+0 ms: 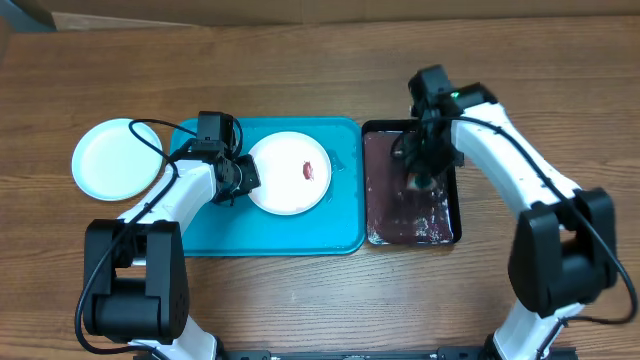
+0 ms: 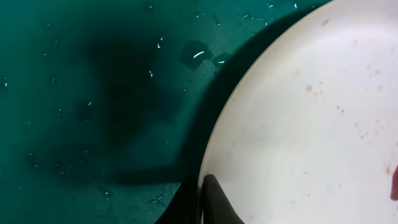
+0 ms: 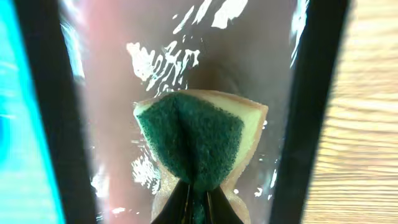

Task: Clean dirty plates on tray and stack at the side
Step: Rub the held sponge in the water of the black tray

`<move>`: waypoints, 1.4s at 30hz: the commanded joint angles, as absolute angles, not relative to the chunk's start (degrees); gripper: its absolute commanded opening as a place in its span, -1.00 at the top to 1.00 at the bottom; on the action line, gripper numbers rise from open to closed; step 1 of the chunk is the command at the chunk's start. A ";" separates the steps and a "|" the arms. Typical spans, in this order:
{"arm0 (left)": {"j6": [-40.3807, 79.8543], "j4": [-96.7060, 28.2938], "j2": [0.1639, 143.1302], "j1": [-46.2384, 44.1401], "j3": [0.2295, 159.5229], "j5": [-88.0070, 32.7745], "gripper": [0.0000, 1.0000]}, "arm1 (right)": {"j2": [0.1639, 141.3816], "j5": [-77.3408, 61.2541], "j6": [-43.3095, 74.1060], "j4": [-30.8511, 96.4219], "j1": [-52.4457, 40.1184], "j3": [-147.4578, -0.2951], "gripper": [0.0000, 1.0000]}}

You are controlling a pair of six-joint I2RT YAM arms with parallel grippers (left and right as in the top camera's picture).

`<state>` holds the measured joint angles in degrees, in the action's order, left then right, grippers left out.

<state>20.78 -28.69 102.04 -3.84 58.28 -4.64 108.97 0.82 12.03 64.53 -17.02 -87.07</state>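
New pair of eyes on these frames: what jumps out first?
The white plate with a red smear sits on the turquoise tray, the left claw pinching its rim. Beside it, the right claw squeezes a green sponge in the black tray. A pale plate lies on the table, far left.

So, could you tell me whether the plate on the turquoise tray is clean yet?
No, the white plate on the tray shows a red smear near its middle.
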 commanded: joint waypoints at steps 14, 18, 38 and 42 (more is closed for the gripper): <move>20.08 -28.71 103.09 -4.16 58.98 -4.23 0.89 | 81.69 0.80 12.01 66.96 -17.15 -89.65 0.92; 20.08 -28.71 103.09 -4.16 58.98 -4.25 0.89 | 75.46 0.80 12.01 65.49 -17.15 -89.65 0.92; 20.08 -28.73 103.09 -4.16 58.98 -4.25 0.89 | 73.78 -1.67 10.26 61.69 -17.15 -89.30 0.92; 20.08 -28.71 103.09 -4.16 58.98 -4.25 0.89 | 73.80 -1.83 10.26 61.56 -17.15 -89.30 0.92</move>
